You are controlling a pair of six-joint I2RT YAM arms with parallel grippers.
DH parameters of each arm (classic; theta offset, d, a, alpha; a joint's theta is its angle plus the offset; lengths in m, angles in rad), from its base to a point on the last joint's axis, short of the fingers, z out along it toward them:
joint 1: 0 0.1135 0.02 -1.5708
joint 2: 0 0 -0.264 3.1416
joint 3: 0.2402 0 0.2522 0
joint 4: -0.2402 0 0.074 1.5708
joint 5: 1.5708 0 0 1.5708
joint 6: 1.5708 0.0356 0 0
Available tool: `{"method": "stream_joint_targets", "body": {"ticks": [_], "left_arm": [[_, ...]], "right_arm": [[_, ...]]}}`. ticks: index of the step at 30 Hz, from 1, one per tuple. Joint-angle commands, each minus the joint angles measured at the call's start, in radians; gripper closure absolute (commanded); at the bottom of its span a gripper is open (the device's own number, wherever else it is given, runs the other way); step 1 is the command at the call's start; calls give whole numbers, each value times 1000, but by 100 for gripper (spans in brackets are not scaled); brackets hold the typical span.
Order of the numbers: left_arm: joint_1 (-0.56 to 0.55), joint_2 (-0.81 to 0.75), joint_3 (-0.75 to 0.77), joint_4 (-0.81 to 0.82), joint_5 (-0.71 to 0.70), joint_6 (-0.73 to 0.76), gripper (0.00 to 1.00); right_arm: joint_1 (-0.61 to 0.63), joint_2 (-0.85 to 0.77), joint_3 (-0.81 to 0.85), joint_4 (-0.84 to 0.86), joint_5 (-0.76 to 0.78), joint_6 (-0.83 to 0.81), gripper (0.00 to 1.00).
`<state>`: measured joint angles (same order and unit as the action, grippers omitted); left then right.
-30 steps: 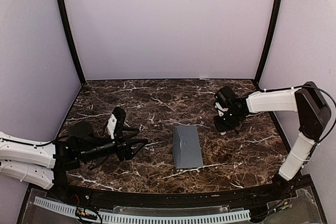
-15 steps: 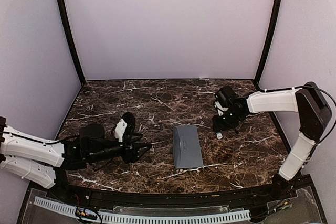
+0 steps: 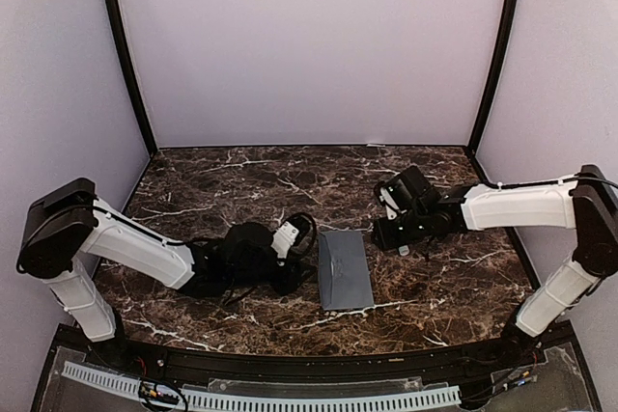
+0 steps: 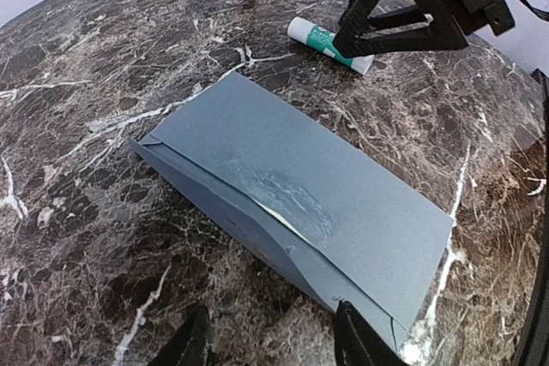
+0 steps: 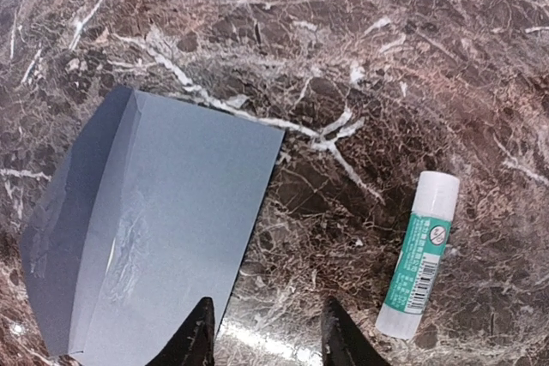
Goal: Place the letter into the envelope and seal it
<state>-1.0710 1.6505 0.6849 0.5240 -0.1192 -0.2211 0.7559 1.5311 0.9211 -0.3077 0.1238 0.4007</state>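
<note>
Top external, envelope (image 3: 345,269) lying flat, left end effector (image 4: 270,336) released, right end effector (image 5: 266,332) released

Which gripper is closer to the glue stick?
The right gripper, right beside the glue stick; the left gripper sits across the envelope from it.

This is a robotics lab test cell, not a lived-in room. Plain pale lilac panels (image 3: 309,45) close off the left, far and right sides, joined by black frame posts (image 3: 121,45). A dark marble-pattern tabletop (image 3: 241,176) fills the floor of the booth, with a white-and-black left arm (image 3: 126,243) and right arm (image 3: 521,205) mounted at its near edge. A slotted white cable duct (image 3: 290,398) and loose wiring (image 3: 154,393) run along the near side. An envelope (image 3: 345,269) and a glue stick (image 5: 418,255) lie on the tabletop.
</note>
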Motion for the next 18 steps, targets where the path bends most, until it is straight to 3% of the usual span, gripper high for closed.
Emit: {"method": "stream_joint_targets", "body": {"ticks": [1,10,18], "left_arm": [[-1,70,85,-61,-50,-9,56],[-1,144,118,-83,-120,-28,73],[-2,163,130,-61,-94,-22,76]], "right_arm": [[32,65,-31,103,5,39,64],[68,176,-19,137,27,47,71],[102,262,5,142,37,51,73]]}}
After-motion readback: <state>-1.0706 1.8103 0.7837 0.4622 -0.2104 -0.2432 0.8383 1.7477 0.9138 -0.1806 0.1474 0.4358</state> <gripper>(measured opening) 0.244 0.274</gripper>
